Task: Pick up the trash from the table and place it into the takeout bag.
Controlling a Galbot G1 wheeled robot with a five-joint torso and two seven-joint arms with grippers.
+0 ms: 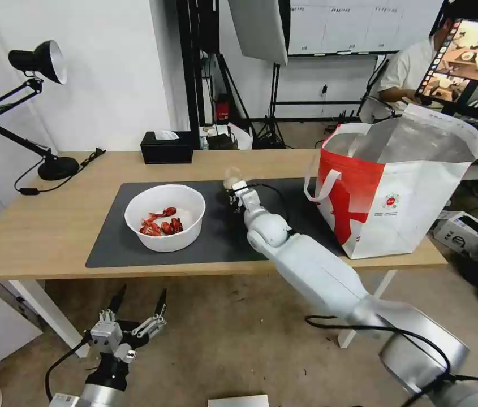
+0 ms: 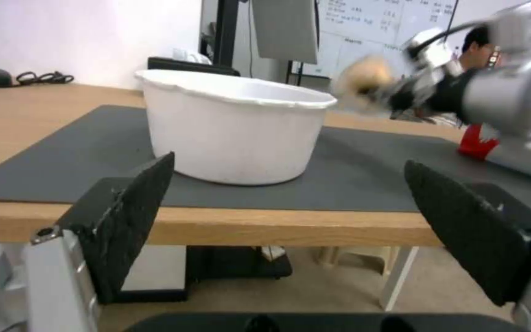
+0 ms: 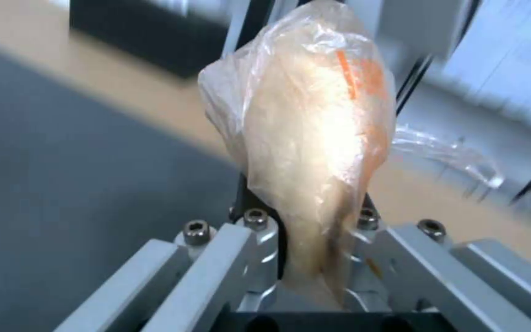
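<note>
My right gripper [image 1: 232, 185] is shut on the beige ball in clear wrap [image 3: 315, 138], held a little above the dark mat [image 1: 108, 249], between the bowl and the takeout bag [image 1: 403, 186]. From the left wrist view the ball [image 2: 364, 80] shows beyond the bowl's rim. The white bowl [image 1: 164, 217] with red crayfish shells [image 1: 162, 221] sits on the mat's left part. The big white-and-red bag stands open at the table's right end. In front of the table's front edge hangs my left gripper [image 1: 140, 302], open, its black fingers [image 2: 130, 216] pointing at the bowl [image 2: 235, 129].
A black desk lamp [image 1: 35, 113] stands at the table's [image 1: 41, 226] back left and a black tissue box [image 1: 166, 147] at the back middle. Tripods, a monitor and a seated person are behind. White table legs [image 1: 41, 311] reach the floor near my left arm.
</note>
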